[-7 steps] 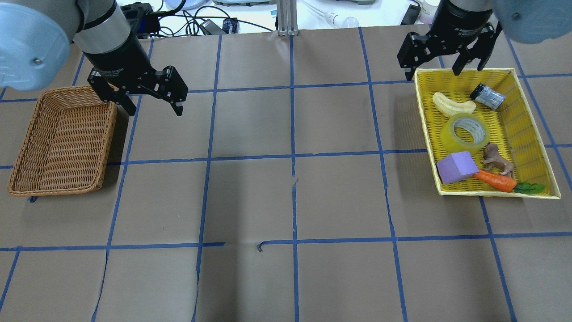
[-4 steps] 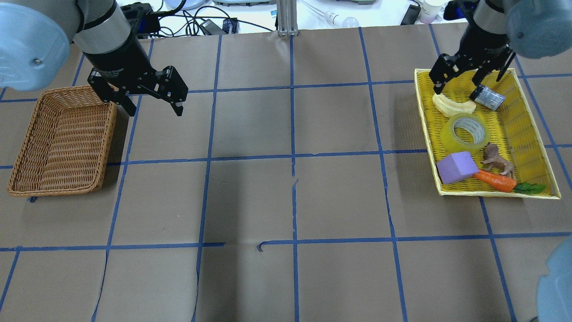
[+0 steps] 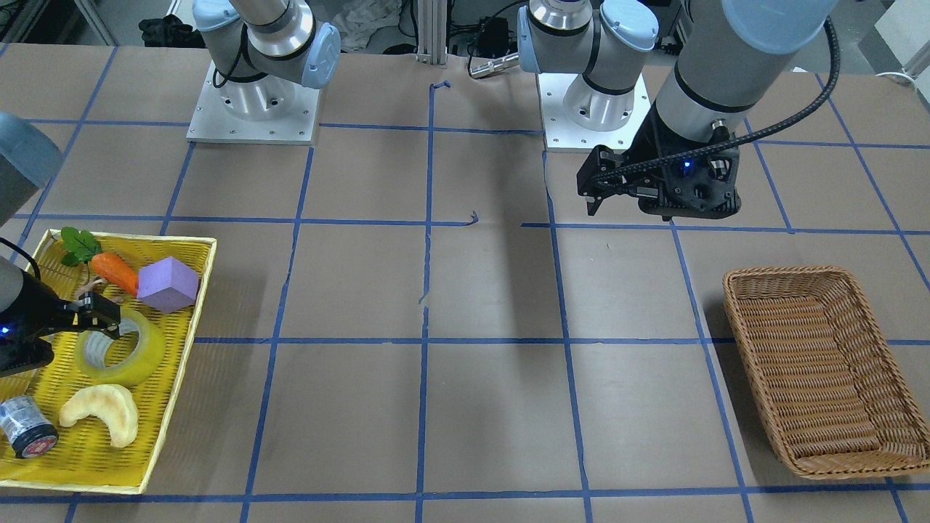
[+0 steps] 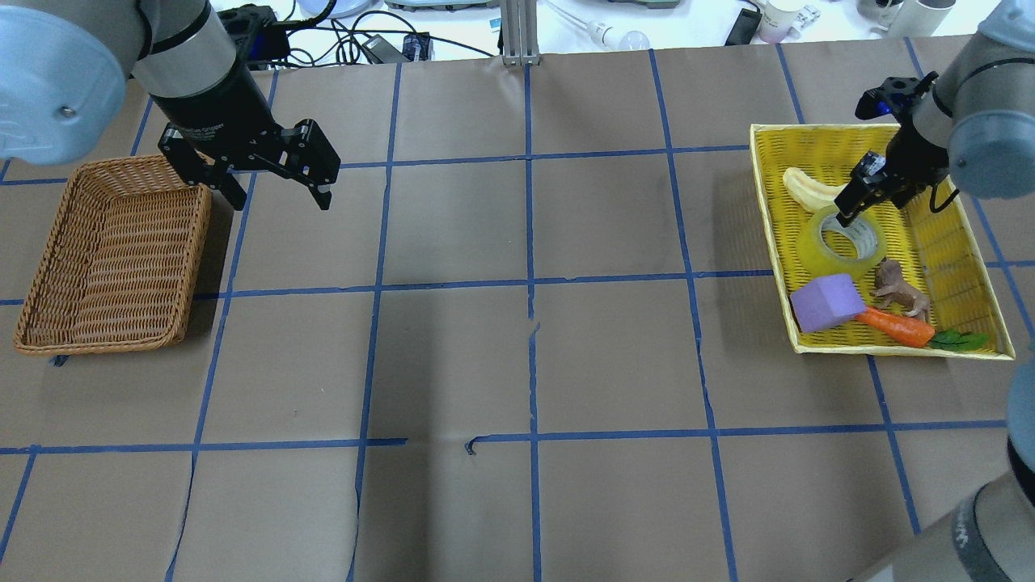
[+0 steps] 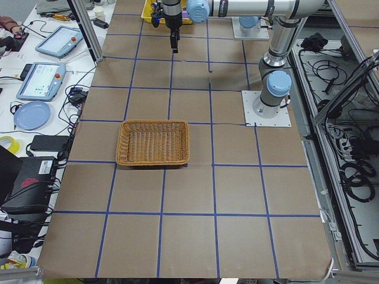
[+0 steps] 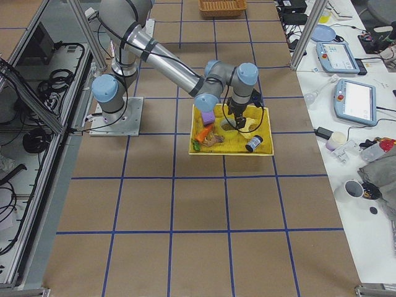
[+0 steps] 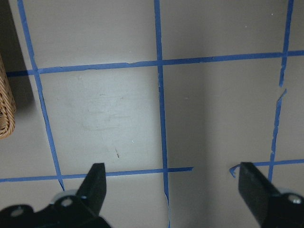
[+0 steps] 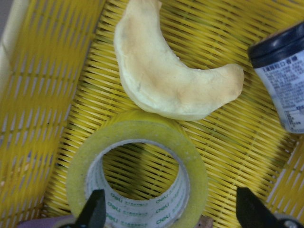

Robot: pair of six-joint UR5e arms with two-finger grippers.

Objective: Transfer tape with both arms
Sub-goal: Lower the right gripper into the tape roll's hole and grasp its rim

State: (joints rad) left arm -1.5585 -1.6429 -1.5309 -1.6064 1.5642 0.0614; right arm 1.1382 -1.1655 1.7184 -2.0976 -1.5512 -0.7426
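One roll of yellowish tape (image 4: 841,238) is shown lying flat, hollow core upward, in a yellow tray (image 4: 881,128) at the upper right of the overhead view. A pale crescent of bread (image 8: 171,80) is seen touching its upper edge in the right wrist view, and a grey cylinder (image 8: 280,80) is cut off at that view's right edge. A purple block (image 4: 825,301), a toy carrot (image 4: 893,325) and a small brown toy animal (image 4: 897,291) are placed just below the roll in the overhead view.

A second ago the right jaws were held over the tray's upper rim. They have since been brought down over the roll by the right arm (image 4: 970,153). They are spread wide. In the wrist view, one tip is seen over the left side of the ring and the other outside its right side. Nothing is gripped yet, and contact cannot be confirmed.

The approach is judged nearly complete, with closing on the roll expected to be the next step.

At the upper left of the overhead view, the left arm (image 4: 202,73) has not been moved. The left jaws are spread and empty above the bare brown counter (image 4: 525,364), beside a wicker basket (image 4: 113,259). The hand-over is therefore judged not yet begun.
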